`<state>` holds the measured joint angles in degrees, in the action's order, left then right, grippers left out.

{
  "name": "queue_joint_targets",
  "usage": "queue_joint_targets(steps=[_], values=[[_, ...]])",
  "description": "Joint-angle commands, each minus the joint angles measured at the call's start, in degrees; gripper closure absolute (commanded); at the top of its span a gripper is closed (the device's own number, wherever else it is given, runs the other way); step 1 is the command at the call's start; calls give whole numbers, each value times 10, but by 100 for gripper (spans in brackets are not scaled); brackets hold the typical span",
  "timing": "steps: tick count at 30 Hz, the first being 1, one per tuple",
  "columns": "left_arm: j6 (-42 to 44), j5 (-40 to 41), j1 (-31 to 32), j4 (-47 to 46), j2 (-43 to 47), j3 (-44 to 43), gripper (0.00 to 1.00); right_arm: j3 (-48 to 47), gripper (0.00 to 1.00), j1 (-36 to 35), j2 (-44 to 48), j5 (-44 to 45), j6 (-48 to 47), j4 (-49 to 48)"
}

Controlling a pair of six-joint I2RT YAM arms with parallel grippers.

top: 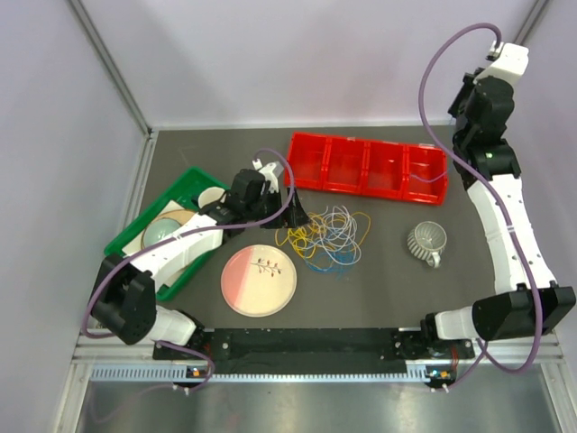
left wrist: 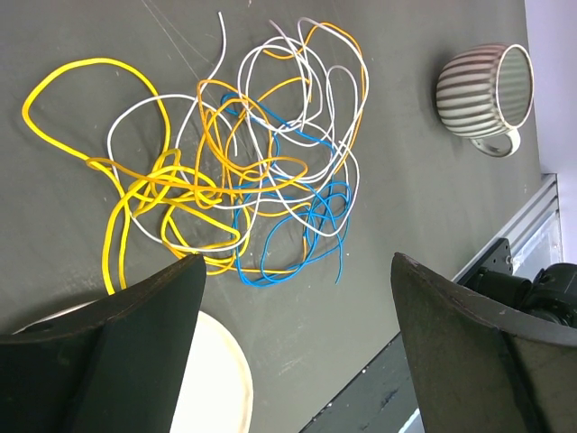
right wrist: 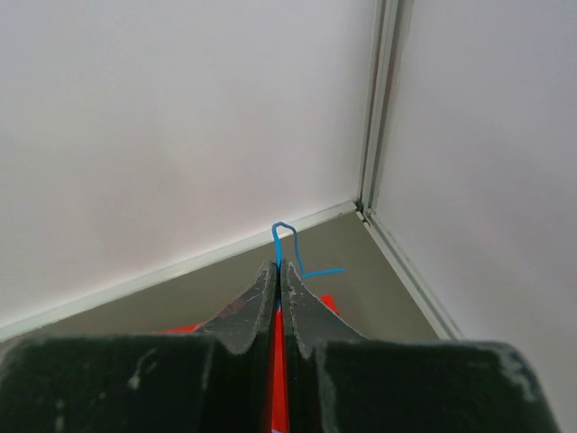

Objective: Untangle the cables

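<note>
The cables [top: 326, 236] lie in a tangled heap of yellow, orange, white and blue loops on the dark table; the left wrist view shows the heap [left wrist: 243, 171] from close up. My left gripper [top: 296, 215] is open and empty at the heap's left edge, its jaws [left wrist: 298, 262] wide apart just short of the nearest blue and yellow loops. My right gripper [top: 465, 90] is raised high at the back right. Its jaws [right wrist: 279, 266] are shut on a thin blue cable [right wrist: 287, 236], whose bent end sticks out past the tips.
A red compartment bin [top: 365, 167] stands behind the heap, with a purple strand [top: 431, 178] in its right end. A green tray [top: 194, 180] of dishes is at the left. A pink plate [top: 259, 280] lies in front and a ribbed cup [top: 427, 242] at the right.
</note>
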<state>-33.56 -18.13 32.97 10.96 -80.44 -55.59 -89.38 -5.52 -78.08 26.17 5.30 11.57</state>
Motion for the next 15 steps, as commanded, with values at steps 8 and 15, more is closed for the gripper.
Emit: queue_joint_targets(steps=[8, 15], values=[[-10, -1, -2, -9, 5, -14, 11, 5, 100, 21, -27, 0, -20, -47], [-12, 6, -2, -6, 11, -3, 11, 2, 100, 21, -89, 15, -42, -62]])
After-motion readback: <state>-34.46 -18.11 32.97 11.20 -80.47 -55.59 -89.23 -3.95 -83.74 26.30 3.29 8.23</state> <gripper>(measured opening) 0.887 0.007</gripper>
